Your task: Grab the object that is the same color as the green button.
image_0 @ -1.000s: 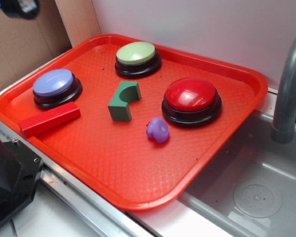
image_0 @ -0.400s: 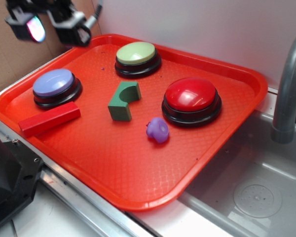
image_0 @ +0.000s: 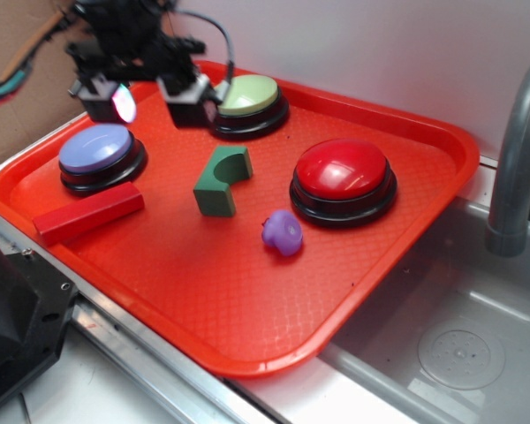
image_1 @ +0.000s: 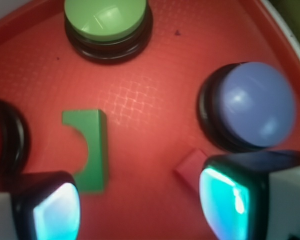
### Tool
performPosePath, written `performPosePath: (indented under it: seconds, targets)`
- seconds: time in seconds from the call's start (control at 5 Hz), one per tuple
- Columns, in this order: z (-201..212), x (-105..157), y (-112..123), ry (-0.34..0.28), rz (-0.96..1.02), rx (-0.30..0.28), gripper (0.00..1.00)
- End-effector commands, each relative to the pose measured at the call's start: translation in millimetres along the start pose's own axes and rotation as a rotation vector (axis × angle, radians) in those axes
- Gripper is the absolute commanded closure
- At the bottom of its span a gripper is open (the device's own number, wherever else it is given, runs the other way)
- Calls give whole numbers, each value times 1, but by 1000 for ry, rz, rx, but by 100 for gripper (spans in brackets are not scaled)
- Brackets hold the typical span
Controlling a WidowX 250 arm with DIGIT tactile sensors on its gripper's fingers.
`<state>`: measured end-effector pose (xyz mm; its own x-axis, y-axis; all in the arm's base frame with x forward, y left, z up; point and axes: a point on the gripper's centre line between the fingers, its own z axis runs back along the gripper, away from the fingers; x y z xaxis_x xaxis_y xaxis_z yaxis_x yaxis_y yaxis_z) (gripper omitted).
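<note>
A small dark green block point(image_0: 222, 180) with an arch notch lies near the middle of the red tray point(image_0: 247, 309); the wrist view shows the block point(image_1: 92, 150) at lower left. The green button point(image_0: 244, 95) stands at the tray's back, and this green button point(image_1: 106, 17) fills the top of the wrist view. My gripper point(image_0: 150, 99) hangs open above the tray's back left, between the green button and the lavender button point(image_0: 97, 150). Nothing is between its fingers. The gripper point(image_1: 140, 207) is up and to the left of the block, apart from it.
A red button point(image_0: 343, 173) stands at the tray's right, a purple toy point(image_0: 283, 232) in front of it. A long red block point(image_0: 87, 213) lies at the left. A steel sink point(image_0: 459, 353) and grey faucet point(image_0: 517, 159) are on the right. A wall rises behind.
The gripper has come in from the upper left corner and moved right and down over the tray's back left. The things on the tray have not moved.
</note>
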<state>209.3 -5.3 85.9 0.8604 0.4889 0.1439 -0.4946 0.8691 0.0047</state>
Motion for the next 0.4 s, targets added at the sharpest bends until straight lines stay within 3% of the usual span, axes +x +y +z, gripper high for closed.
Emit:
performPosePath:
  seconds: [0.0, 0.2]
  targets:
    - [-35, 9, -13, 26, -1, -4, 0]
    - [-48, 8, -13, 47, 5, -20, 0]
